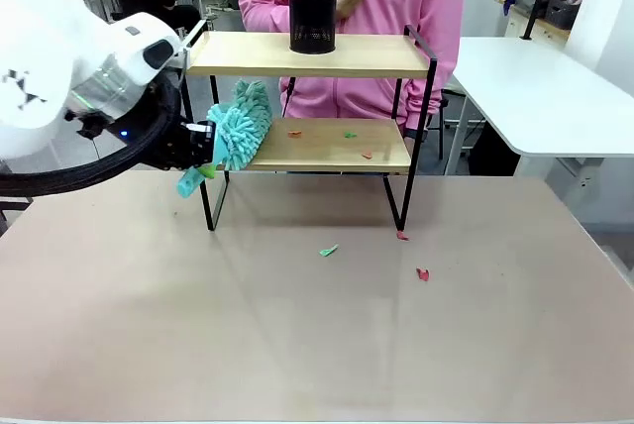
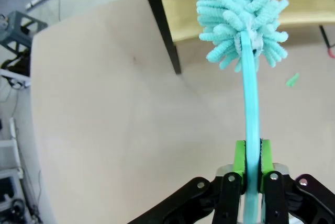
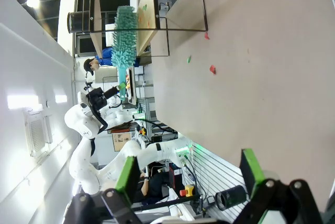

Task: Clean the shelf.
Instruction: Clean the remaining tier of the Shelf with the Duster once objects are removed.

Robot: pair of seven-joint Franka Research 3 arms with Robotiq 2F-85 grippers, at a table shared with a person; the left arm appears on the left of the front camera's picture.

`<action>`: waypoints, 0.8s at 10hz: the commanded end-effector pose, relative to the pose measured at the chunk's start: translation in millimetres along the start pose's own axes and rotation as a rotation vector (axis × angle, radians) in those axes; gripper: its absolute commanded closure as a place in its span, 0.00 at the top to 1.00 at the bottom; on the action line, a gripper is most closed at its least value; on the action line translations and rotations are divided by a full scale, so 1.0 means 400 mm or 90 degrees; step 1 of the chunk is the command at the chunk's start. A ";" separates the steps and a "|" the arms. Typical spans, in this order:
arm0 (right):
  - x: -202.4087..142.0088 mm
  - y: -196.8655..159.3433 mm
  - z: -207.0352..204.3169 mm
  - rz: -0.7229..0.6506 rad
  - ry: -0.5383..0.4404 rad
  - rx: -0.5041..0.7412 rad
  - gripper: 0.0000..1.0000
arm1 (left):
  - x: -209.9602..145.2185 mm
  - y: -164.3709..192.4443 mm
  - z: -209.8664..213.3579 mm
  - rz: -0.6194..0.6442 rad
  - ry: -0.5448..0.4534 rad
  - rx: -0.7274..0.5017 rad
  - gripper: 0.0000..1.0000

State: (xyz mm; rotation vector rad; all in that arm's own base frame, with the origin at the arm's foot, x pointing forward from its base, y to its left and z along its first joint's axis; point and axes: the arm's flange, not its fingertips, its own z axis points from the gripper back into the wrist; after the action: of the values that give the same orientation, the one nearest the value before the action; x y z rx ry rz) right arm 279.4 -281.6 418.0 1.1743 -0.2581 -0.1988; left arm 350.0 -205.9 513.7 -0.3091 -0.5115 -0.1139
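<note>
Bright, even indoor light; wrist views distort at edges.

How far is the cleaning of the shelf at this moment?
Done: a few scraps lie on the table, off the shelf. In hand: the left pincer is shut on the duster, its head at the lower board's left end. Left: three bits on that board.

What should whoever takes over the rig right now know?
Left gripper: shut on the teal duster, head at the shelf's left end, between its boards.
Right gripper: open, empty, away from the shelf.
Done: unclear; table scraps lie in front of the shelf on the table.
Left: board scraps on the lower board; black mesh cup stands on the shelf's top.
</note>
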 end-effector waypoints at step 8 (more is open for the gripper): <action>-0.001 0.001 0.004 0.019 0.005 0.002 1.00 | 0.049 -0.095 -0.120 -0.053 -0.001 0.042 0.13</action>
State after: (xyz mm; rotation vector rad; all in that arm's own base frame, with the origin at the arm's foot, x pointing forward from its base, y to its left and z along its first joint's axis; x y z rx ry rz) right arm 279.4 -281.6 418.0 1.1743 -0.2582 -0.1987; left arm 380.6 -248.3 490.4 -0.2346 -0.5260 -0.1952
